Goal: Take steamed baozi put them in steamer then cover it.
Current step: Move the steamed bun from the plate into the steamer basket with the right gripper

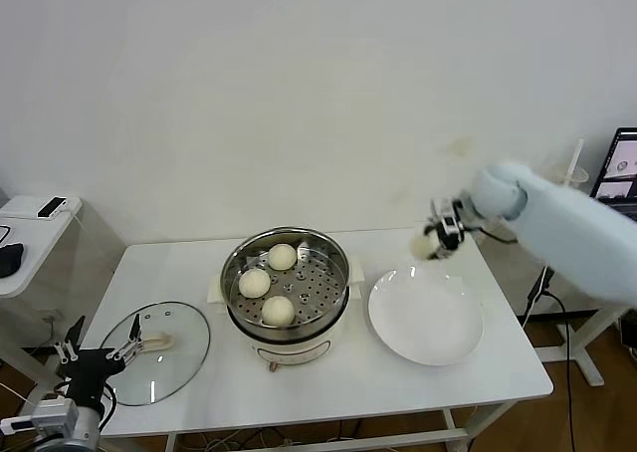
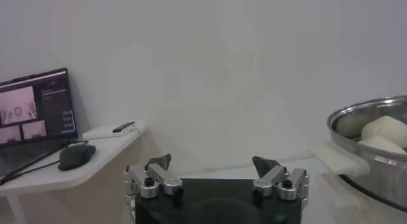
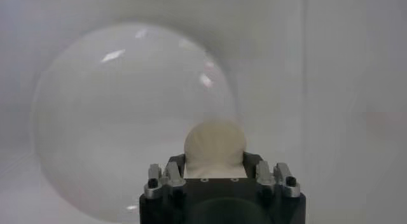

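The steel steamer (image 1: pixel 341 258) stands on its cream base at the table's middle, with three cream-white baozi (image 1: pixel 278 310) on its perforated tray. My right gripper (image 1: pixel 434 241) is shut on the fourth baozi (image 3: pixel 214 147) and holds it above the far edge of the white plate (image 1: pixel 428 333). The glass lid (image 1: pixel 184 357) with its cream handle lies flat on the table's left part. My left gripper (image 1: pixel 95 350) is open and empty, raised at the table's front left corner, beside the lid. The steamer's rim also shows in the left wrist view (image 2: pixel 372 156).
A white side table (image 1: pixel 35 235) with a phone and a black mouse stands at the left. A laptop screen (image 1: pixel 619 171) shows at the far right. The white plate is bare in the right wrist view (image 3: pixel 114 117).
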Robot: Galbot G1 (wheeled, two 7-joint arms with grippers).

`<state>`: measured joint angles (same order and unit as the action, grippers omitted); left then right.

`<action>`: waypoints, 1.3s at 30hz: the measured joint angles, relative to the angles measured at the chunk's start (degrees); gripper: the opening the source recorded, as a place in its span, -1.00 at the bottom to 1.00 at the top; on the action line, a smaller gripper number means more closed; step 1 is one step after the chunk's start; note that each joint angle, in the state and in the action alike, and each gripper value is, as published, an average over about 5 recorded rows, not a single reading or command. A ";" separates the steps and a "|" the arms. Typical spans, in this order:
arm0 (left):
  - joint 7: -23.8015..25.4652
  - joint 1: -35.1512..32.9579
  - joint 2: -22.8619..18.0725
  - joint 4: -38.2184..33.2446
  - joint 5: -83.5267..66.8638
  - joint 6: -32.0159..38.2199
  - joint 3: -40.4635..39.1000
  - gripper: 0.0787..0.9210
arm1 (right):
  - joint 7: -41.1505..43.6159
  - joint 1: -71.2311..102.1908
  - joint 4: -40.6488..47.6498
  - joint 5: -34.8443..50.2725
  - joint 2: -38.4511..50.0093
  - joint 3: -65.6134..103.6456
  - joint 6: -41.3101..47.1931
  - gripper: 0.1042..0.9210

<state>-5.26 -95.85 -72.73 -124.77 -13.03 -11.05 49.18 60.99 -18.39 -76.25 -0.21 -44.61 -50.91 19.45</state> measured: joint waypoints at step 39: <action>-0.06 0.28 -1.45 -1.26 1.46 -0.24 0.33 0.77 | -16.06 -4.06 0.45 23.82 -24.13 -15.05 20.34 0.18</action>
<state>-5.31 -95.57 -74.18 -126.04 -11.58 -11.29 49.52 44.92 -22.44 -75.80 23.61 -68.73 -65.96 39.80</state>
